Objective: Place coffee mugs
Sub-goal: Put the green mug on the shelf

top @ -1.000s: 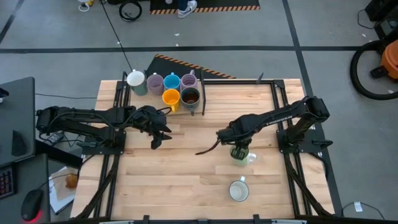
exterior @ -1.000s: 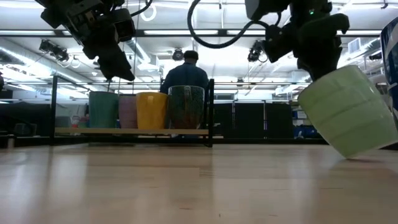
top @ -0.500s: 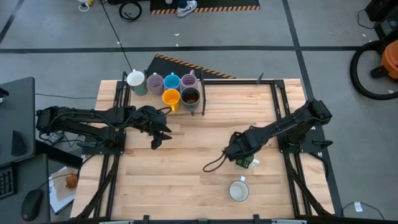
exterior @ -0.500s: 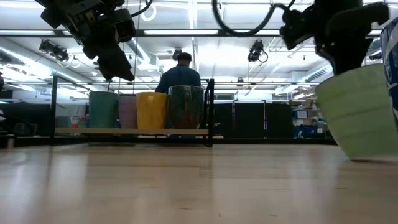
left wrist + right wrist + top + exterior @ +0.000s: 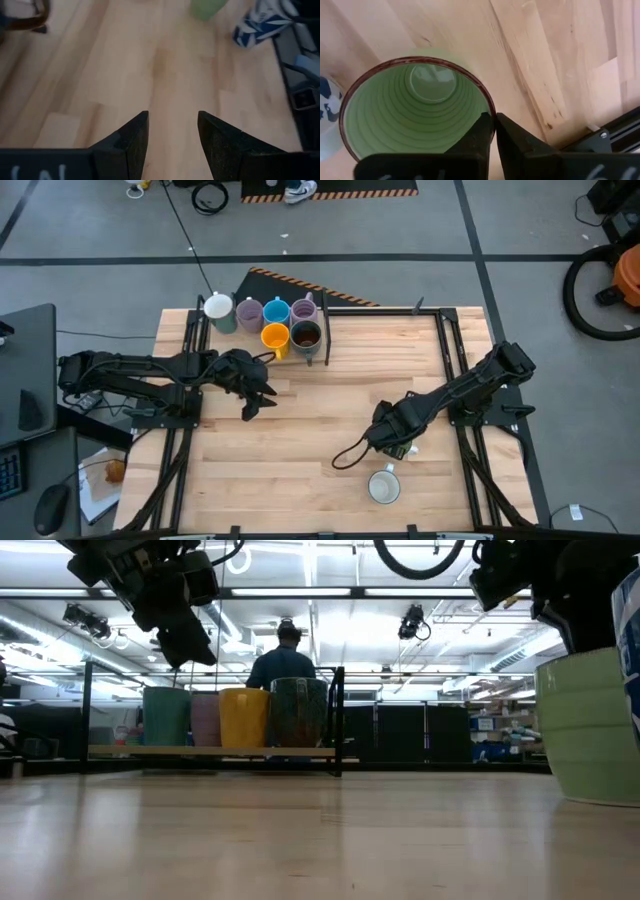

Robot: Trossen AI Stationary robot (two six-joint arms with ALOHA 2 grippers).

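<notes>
While the left gripper (image 5: 253,402) hovers with fingers spread above the desk (image 5: 300,450), the right gripper (image 5: 494,131) pinches the green mug's (image 5: 415,107) rim.

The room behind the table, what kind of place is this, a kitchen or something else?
Not a kitchen; probably a robotics lab or workshop. The wooden table sits on a bare concrete floor with hazard-striped matting, and rows of ceiling strip lights hang beyond a person standing there.

Right gripper (image 5: 393,442) low over pale wooden table (image 5: 300,460), green mug mostly hidden beneath. White ceramic mug (image 5: 383,486) just beside it, nearer front edge. Left gripper (image 5: 255,402) well apart; cluster of coloured mugs (image 5: 272,325) beyond it.
</notes>
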